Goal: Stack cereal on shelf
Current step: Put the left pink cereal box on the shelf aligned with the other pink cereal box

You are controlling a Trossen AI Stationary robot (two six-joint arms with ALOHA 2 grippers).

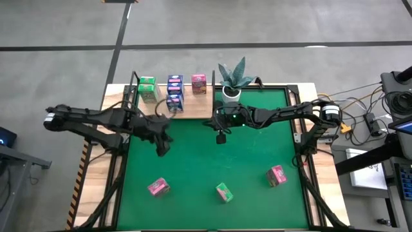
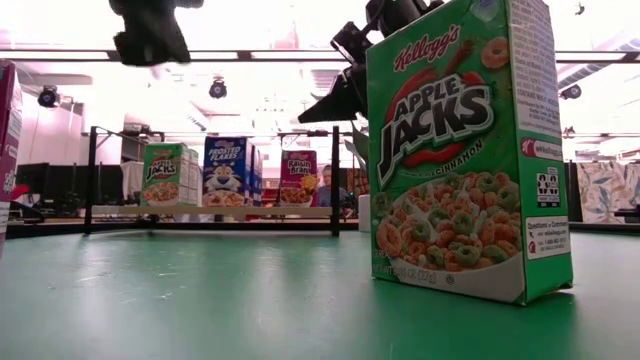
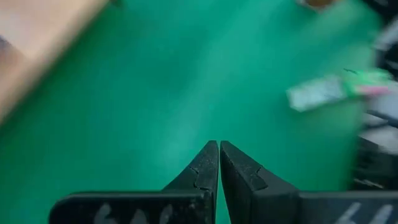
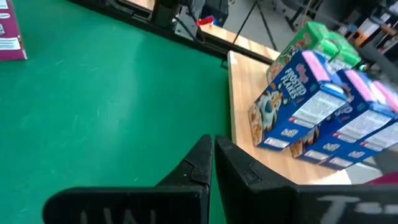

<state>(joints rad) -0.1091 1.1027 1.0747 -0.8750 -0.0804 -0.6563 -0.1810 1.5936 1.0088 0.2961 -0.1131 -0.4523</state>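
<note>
both pincers closed, hovering above table (image 1: pixel 206 161).

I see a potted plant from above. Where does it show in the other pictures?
High view: the potted plant stands at the shelf's right end.
Low view: mostly hidden behind the green Apple Jacks box.
Left wrist view: not in it.
Right wrist view: not in it.
Shared landmark: the blue cereal boxes on the shelf.

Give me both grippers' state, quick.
Left gripper: closed, holding nothing, above the green table.
Right gripper: closed, holding nothing, near the shelf.
</note>
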